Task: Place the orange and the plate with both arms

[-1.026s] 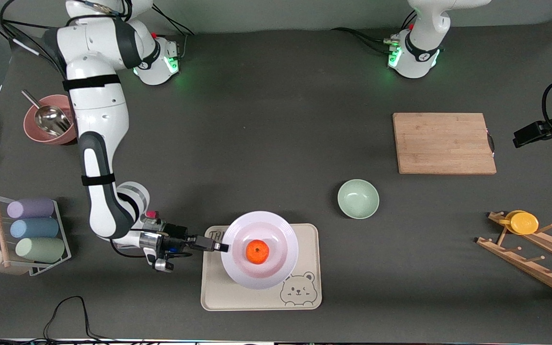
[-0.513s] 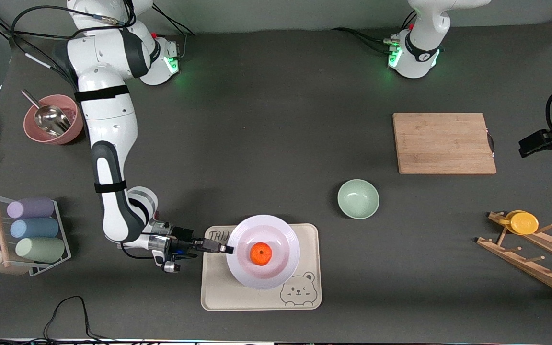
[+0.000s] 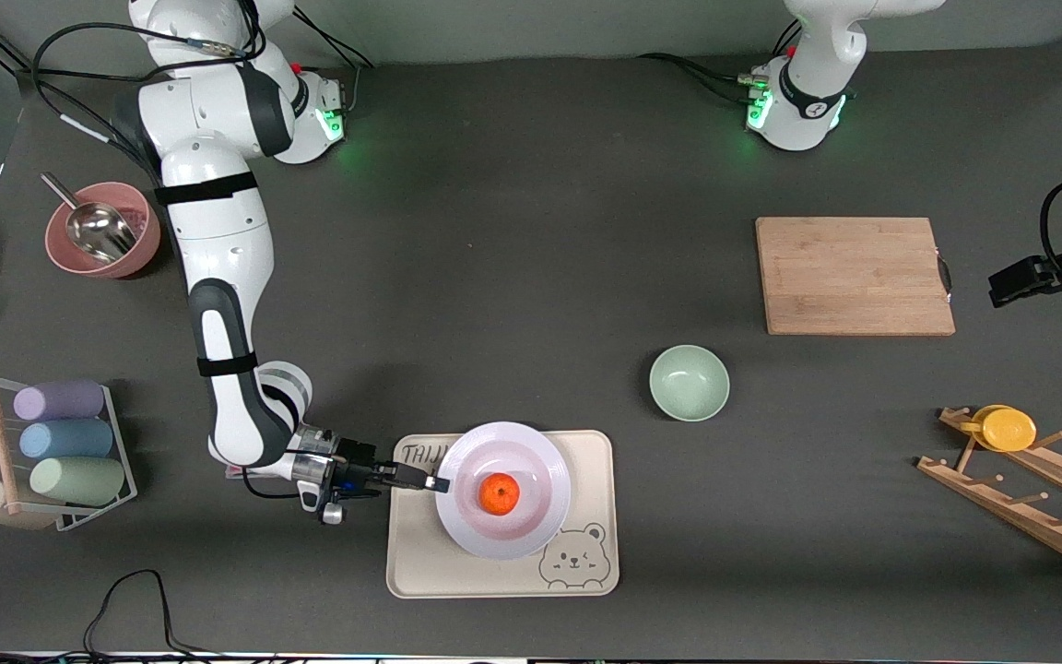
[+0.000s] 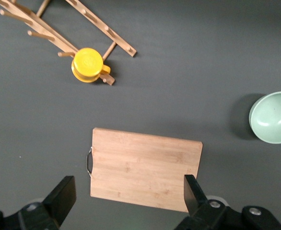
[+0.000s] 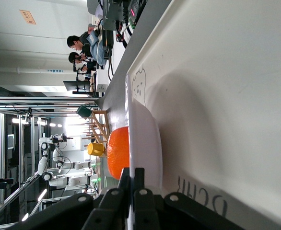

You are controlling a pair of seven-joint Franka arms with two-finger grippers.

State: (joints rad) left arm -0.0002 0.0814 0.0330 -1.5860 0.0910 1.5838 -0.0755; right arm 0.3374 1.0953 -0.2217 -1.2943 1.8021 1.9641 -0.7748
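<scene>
Currently my right end effector point(image 3: 436, 482) is clamped on the rim of the plate point(image 3: 540, 456), at the edge facing the right arm's end of the table point(image 3: 513, 231); the right wrist view shows both fingers point(image 5: 139, 183) pinched flat together over that thin lip. The plate sits over the beige bear tray point(image 3: 586, 590), and I cannot tell whether it rests on the tray or is slightly tilted. The orange point(image 3: 499, 493) lies loose in the plate's shallow centre. My left end effector point(image 4: 131, 201) waits high above the wooden cutting board point(image 3: 854, 275) with its fingers spread wide and nothing between them.

Handling assessment: the plate looks rigid, glossy and probably breakable, so a one-sided rim hold may slip or pivot. The orange is round and unrestrained; any tilt would likely roll it. Keeping the plate level and releasing gently is advisable.
</scene>
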